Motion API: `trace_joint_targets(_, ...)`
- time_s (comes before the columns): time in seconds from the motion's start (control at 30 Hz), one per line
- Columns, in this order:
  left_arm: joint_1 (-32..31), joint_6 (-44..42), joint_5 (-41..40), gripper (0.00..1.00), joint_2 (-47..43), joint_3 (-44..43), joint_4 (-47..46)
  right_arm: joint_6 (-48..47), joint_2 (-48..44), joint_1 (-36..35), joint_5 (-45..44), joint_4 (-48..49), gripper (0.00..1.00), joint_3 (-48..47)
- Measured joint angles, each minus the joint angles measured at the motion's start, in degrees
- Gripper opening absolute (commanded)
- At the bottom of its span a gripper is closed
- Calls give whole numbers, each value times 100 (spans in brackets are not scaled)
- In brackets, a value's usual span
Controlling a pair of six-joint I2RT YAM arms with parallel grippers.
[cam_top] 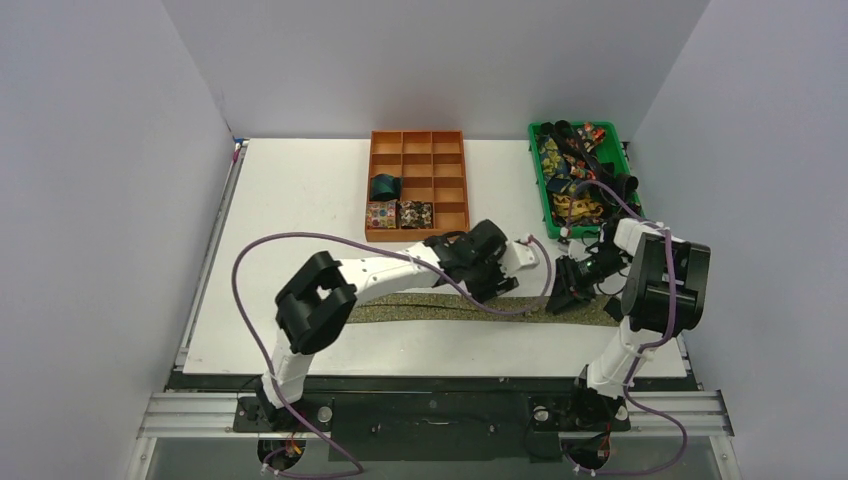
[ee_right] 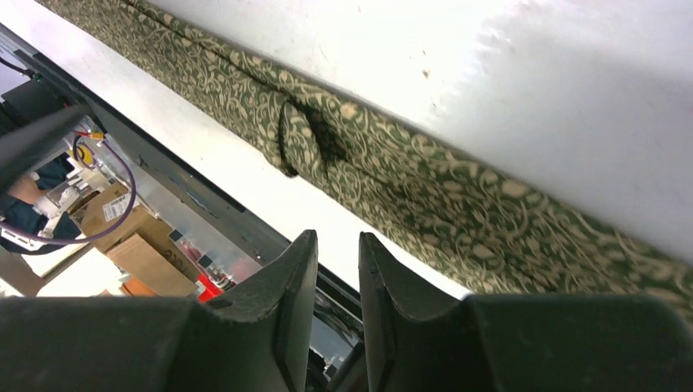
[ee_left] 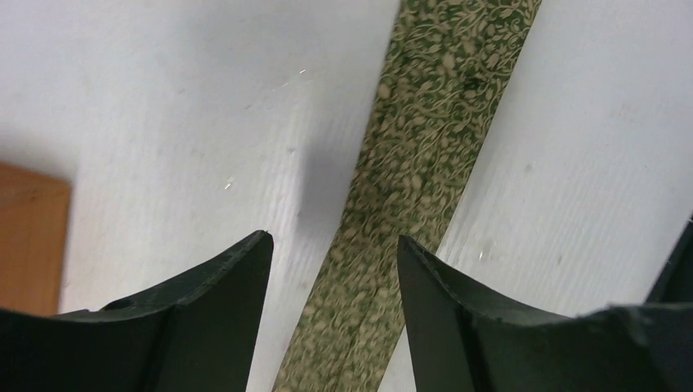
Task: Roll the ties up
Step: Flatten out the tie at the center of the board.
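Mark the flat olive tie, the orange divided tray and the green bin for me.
olive tie (ee_left: 425, 163), left wrist view, middle of the flat strip.
orange tray (cam_top: 417, 237), top external view, its near front wall.
green bin (cam_top: 538, 170), top external view, its left wall.

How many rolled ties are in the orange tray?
3: teal roll in the left column, floral roll just nearer, dark roll beside it, middle column. None seems hidden.

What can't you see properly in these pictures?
- Top view: the left arm covers the middle of the olive-gold tie.
- Top view: the ties in the green bin are too small and tangled to count.
- Left wrist view: the tie blurs near the left claw; its ends are cut off.
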State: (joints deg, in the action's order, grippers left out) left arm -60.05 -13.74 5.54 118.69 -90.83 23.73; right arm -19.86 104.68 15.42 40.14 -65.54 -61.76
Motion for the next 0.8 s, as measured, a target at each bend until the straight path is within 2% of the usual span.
trace_joint_targets(0.17, 553, 216, 487, 59, -1058, 597, -31, 433, 0, -339, 42, 468, 23, 210)
trace_joint_targets(0.47, 1423, 260, 918, 67, -2000, 1731, 114, 822, 22, -586, 42, 892, 23, 240)
trace_joint_targets(0.6, 1989, 262, 1027, 69, -2166, 2146, 306, 868, 79, -656, 42, 955, 12, 234)
trace_joint_targets(0.67, 2212, 267, 1106, 71, -2229, 2256, 398, 874, 96, -691, 46, 960, 1, 236)
trace_joint_targets(0.8, 2605, 304, 1255, 73, -2391, 2389, 549, 822, 94, -699, 76, 901, 0, 195)
